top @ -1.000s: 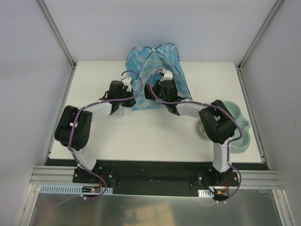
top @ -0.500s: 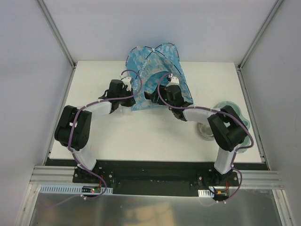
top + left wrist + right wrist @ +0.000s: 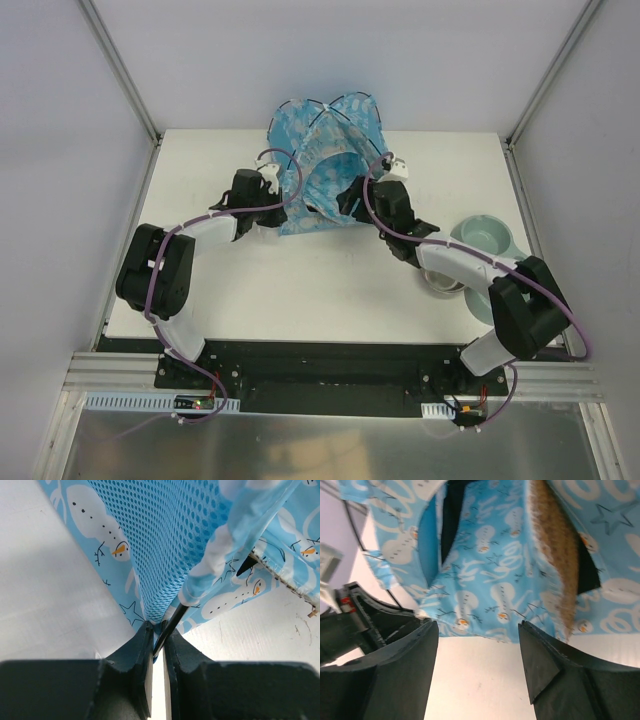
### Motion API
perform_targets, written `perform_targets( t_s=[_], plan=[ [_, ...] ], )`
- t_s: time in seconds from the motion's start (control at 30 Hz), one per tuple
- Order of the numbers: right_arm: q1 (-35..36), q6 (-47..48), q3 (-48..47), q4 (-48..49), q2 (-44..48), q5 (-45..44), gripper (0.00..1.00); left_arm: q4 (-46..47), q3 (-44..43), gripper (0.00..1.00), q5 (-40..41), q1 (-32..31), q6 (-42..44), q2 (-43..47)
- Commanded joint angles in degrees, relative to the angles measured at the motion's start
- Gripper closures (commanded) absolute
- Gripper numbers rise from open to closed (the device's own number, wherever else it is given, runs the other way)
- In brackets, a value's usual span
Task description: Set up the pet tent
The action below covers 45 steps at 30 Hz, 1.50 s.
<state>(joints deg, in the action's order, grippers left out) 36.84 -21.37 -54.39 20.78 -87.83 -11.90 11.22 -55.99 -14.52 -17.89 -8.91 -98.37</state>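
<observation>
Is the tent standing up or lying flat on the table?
Standing up. In the top view the tent rises as a dome, with its black poles arched and crossed over its top.

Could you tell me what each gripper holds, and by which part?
The left gripper pinches the tent by a thin black pole at its bottom edge; the right gripper holds nothing.

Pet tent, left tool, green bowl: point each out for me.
pet tent (image 3: 325, 135), top external view, on its printed blue roof panel.
left tool (image 3: 158, 631), left wrist view, midway between its fingertips, shut on the tent.
green bowl (image 3: 488, 238), top external view, on its bare basin.
</observation>
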Motion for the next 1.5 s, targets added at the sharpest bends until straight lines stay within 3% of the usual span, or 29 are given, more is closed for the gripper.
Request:
perform_targets(
  t_s=[0.0, 0.13, 0.3, 0.4, 0.57, 0.6, 0.8, 0.97, 1.33, 1.47],
  plan=[
    [0.2, -2.5, 0.7, -4.8, 2.9, -8.4, 0.30, -1.6, -1.1, 0.97, -0.1, 0.6, -1.4, 2.1],
    [0.3, -4.0, 2.4, -4.9, 2.7, -16.7, 0.34, -1.8, -1.2, 0.97, 0.1, 0.5, -1.2, 2.0],
    [-0.1, 1.3, 1.4, 2.1, -4.1, -21.1, 0.41, -2.0, -1.0, 0.97, 0.4, 0.5, -1.1, 1.9],
    [-1.7, 2.1, -1.5, 4.2, -8.4, -19.5, 0.56, -2.0, -0.6, 0.97, 0.3, 0.5, -1.1, 1.9],
    [-3.0, 4.2, -6.1, 6.6, -13.3, -15.8, 0.96, -2.6, -0.6, 0.98, -0.1, 0.6, -0.6, 2.0],
    [-3.0, 4.9, -6.3, 8.2, -13.6, -15.3, 1.00, -2.9, -0.7, 0.99, -0.3, 0.6, -0.4, 2.1],
    [-3.0, 5.5, -9.9, 12.8, -17.1, -14.6, 1.00, -4.7, -1.8, 1.00, -5.9, 0.6, 2.0, 2.1],
    [-3.0, -0.2, -12.8, 14.2, -20.6, -16.8, 1.00, -5.4, -2.2, 1.00, -10.3, 0.5, 3.0, 2.7],
    [-2.4, -8.6, -19.8, 4.5, -25.5, -23.4, 1.00, -5.4, -2.2, 1.00, -12.9, 0.6, 1.9, 2.6],
    [-1.6, -7.8, -18.7, 0.5, -23.6, -24.1, 0.93, -5.4, -2.3, 1.00, -10.7, 0.6, 1.2, 3.1]
  ],
)
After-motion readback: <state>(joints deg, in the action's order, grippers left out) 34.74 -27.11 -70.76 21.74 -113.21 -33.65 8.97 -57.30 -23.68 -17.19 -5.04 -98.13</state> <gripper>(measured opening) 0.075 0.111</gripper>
